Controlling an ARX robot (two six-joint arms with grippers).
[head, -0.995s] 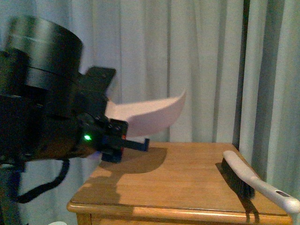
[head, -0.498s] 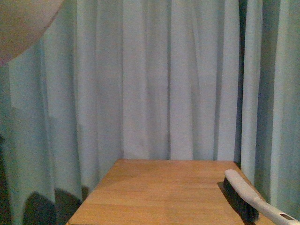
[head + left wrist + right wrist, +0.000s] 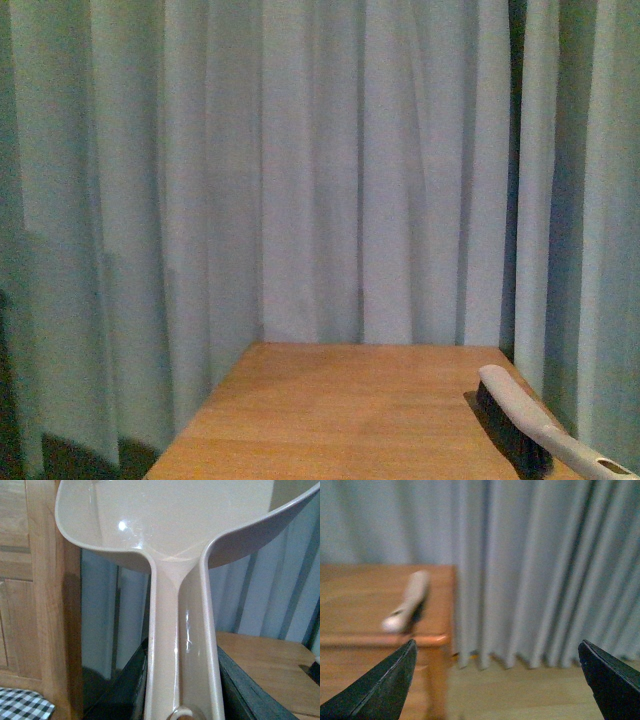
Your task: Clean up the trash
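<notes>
Gripping one dustpan, left end effector; one brush on table.

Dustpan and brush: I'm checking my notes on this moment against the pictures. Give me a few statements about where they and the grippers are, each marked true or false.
1. The left gripper holds the beige dustpan by its handle. True.
2. The brush lies inside the dustpan. False: it lies on the wooden table, near its right edge.
3. The right gripper is closed on the brush. False: its jaws are wide apart and hold nothing.
4. A curtain hangs behind the table. True.
</notes>
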